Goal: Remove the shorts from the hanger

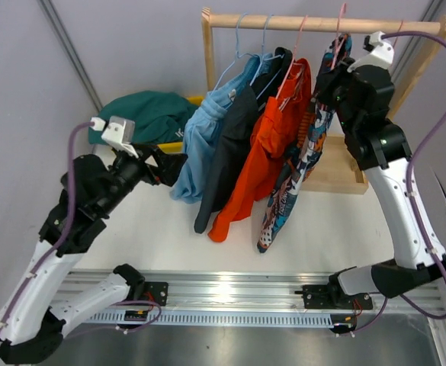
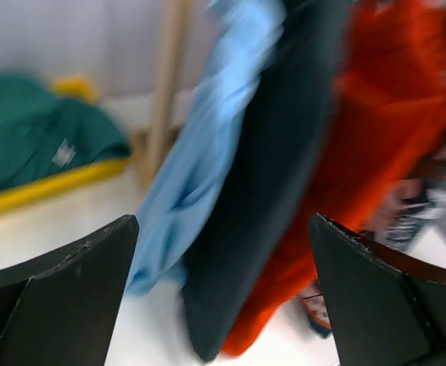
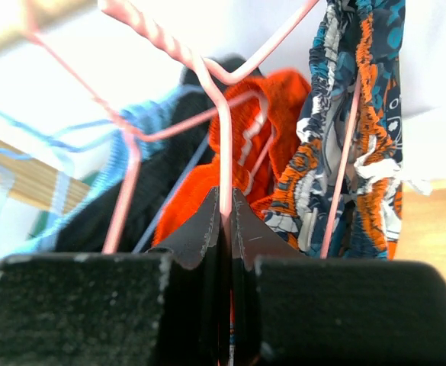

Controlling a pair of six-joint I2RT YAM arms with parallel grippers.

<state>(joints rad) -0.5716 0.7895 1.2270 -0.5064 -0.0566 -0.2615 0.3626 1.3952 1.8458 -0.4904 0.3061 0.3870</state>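
Note:
Four pairs of shorts hang on wire hangers from a wooden rod (image 1: 283, 23): light blue (image 1: 200, 145), black (image 1: 226, 152), bright orange (image 1: 264, 149) and multicolour patterned (image 1: 303, 171). The dark green shorts (image 1: 142, 114) lie off the rack at the back left. My right gripper (image 1: 332, 76) is shut on the pink hanger wire (image 3: 224, 152) that carries the patterned shorts (image 3: 360, 114), just under the rod. My left gripper (image 1: 169, 164) is open and empty, just left of the light blue shorts (image 2: 200, 152) and apart from them. The black (image 2: 276, 175) and orange shorts (image 2: 383, 114) hang beyond.
The wooden rack has an upright post (image 1: 207, 53) at the left and a flat base (image 1: 344, 171) on the table at the right. The green shorts rest on a yellow bin edge (image 2: 47, 191). An aluminium rail (image 1: 230, 293) runs along the near table edge.

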